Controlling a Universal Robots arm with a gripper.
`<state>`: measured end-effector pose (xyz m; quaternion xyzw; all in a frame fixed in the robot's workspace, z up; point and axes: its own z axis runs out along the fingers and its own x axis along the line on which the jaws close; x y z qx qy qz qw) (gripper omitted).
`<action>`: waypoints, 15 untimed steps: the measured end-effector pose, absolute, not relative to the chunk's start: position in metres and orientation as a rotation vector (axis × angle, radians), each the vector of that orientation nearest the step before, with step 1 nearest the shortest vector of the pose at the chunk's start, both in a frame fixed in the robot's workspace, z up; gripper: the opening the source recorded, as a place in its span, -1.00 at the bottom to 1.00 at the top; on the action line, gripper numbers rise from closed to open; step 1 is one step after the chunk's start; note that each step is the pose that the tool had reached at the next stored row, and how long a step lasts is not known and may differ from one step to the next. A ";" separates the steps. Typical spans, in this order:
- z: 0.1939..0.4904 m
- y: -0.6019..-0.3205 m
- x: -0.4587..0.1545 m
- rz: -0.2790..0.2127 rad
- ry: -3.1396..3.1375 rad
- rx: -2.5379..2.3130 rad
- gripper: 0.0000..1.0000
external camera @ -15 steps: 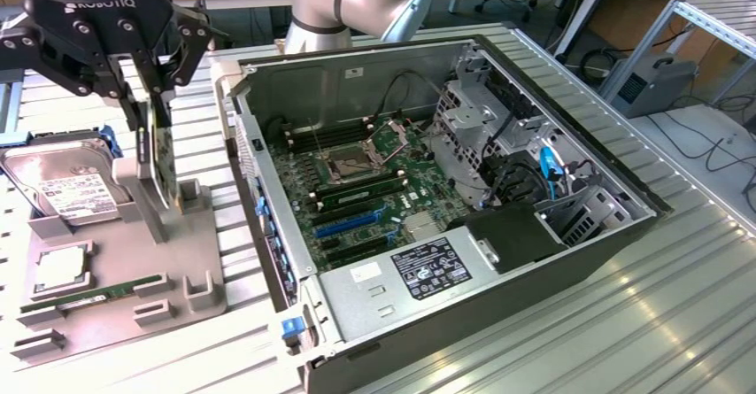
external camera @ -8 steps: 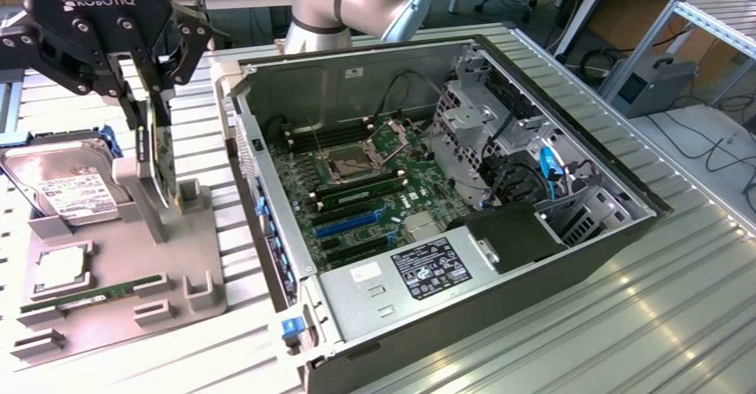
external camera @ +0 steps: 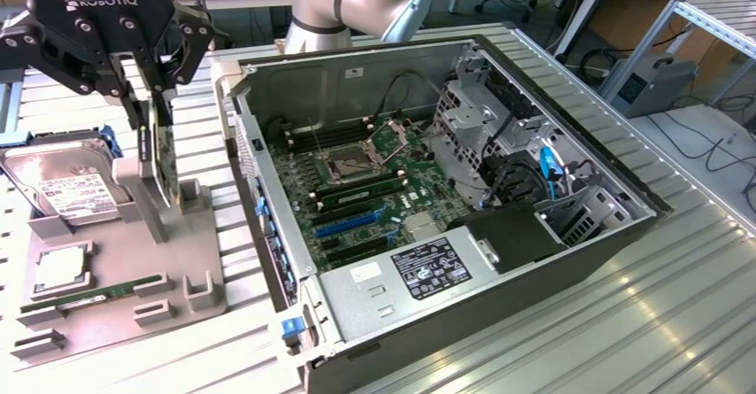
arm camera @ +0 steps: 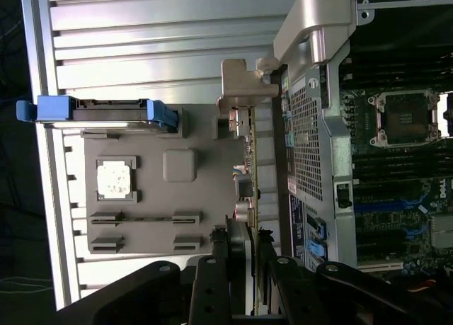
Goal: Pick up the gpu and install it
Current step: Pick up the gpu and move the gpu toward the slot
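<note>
gripper [external camera: 150, 93] is hanging over the grey fixture tray [external camera: 189, 270], on the exterior view's left of the open PC case [external camera: 614, 226]. fingers are pinching the gpu [external camera: 161, 159] by both faces. card is standing upright on edge, hard drive [external camera: 71, 186] sitting just beside it. can't tell if its lower edge is touching the tray

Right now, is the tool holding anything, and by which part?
The gpu: the tool grips it by its upper edge, with the card standing upright at the gray tray.
</note>
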<state>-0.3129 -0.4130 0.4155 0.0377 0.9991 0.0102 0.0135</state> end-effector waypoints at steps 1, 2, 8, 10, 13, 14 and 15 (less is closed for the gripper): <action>0.415 -0.413 -0.312 0.032 3.112 0.117 -0.46; 0.415 -0.413 -0.311 0.032 3.112 0.117 -0.46; 0.415 -0.414 -0.303 0.032 3.112 0.117 -0.46; 0.415 -0.414 -0.300 0.032 3.112 0.117 -0.46; 0.415 -0.414 -0.297 0.032 3.112 0.117 -0.46; 0.415 -0.414 -0.295 0.032 3.112 0.118 -0.46; 0.415 -0.414 -0.294 0.032 3.112 0.118 -0.46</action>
